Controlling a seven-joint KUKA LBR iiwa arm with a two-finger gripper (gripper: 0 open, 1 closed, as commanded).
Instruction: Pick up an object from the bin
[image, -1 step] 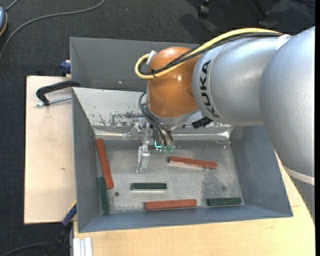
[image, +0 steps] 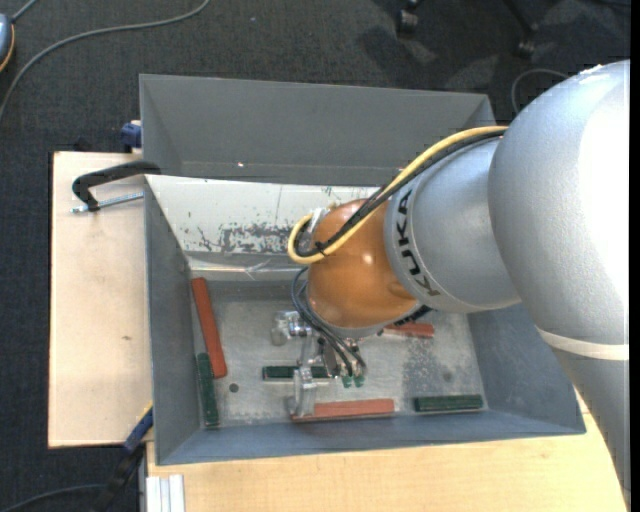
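Lying flat near the middle of the bin floor, a short dark green bar (image: 275, 373) sits with its right end just beside the hand (image: 306, 388). A long orange-red bar (image: 350, 408) runs just below them along the near wall. Whether the hand is released or clenched I cannot tell; nothing shows as grasped. To pick well, it should probably centre on one bar only, span its narrow width and stay clear of the neighbour. Further out, another green bar (image: 448, 403) rests to the right, and an orange-red stick (image: 207, 320) lies along the left wall of the bin (image: 300, 130).
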